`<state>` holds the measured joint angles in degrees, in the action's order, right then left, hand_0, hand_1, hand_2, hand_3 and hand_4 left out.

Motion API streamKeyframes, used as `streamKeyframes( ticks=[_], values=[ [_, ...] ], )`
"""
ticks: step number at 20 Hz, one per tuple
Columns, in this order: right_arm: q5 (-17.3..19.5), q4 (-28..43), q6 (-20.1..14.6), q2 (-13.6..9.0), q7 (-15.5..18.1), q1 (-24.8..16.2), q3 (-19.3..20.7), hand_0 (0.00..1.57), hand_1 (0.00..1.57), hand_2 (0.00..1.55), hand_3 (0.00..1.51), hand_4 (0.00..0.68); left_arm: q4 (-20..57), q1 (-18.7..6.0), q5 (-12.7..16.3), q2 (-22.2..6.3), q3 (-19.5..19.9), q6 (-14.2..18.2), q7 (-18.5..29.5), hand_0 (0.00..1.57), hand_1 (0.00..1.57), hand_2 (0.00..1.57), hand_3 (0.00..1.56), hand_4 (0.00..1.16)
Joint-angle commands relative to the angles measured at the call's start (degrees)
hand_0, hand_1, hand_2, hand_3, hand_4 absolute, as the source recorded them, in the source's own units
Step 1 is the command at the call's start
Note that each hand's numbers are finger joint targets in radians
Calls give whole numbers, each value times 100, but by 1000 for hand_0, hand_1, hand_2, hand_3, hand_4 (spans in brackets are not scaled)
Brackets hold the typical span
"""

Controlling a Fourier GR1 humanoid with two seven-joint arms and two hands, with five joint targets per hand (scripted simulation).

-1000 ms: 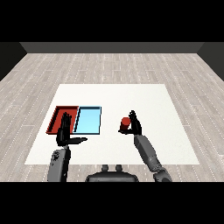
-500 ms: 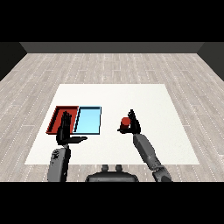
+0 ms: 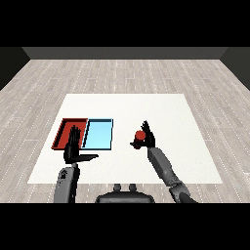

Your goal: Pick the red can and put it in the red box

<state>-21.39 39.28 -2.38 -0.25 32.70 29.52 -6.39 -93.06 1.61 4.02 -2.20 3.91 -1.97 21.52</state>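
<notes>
Right robot hand [image 3: 146, 138] curling round red can [image 3: 140, 135], which still stands on the white worktop [image 3: 185, 127], right of the light blue tray [image 3: 98, 134]. Compared with a second ago, barely shifting: can and hand sitting at almost the same spot, hand maybe slightly nearer the trays. Meaning grasp still closing, carry not yet started. Left robot hand [image 3: 73, 149] hanging open, fingers straight, thumb out, over the near edge of the red tray [image 3: 65, 131], holding nothing. Still needing travel left across the blue tray before release.

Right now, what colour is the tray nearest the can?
Light blue tray; the red can sits to its right. Head view.
</notes>
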Motion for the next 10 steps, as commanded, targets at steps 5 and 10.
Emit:
streamKeyframes(
  ticks=[5, 10],
  values=[
    [-527, -128, -539, 23, -64, 246, -600, 0, 0, 0, 0, 0, 97, -35, 140, -34, 77, -97, 9, 0, 0, 0, 0, 0],
    [-26, -433, -558, 23, -19, 363, -56, 1470, 1470, 1469, 1434, 579, -2, -41, -45, 8, -4, 48, 29, 0, 0, 0, 0, 0]
  ],
)
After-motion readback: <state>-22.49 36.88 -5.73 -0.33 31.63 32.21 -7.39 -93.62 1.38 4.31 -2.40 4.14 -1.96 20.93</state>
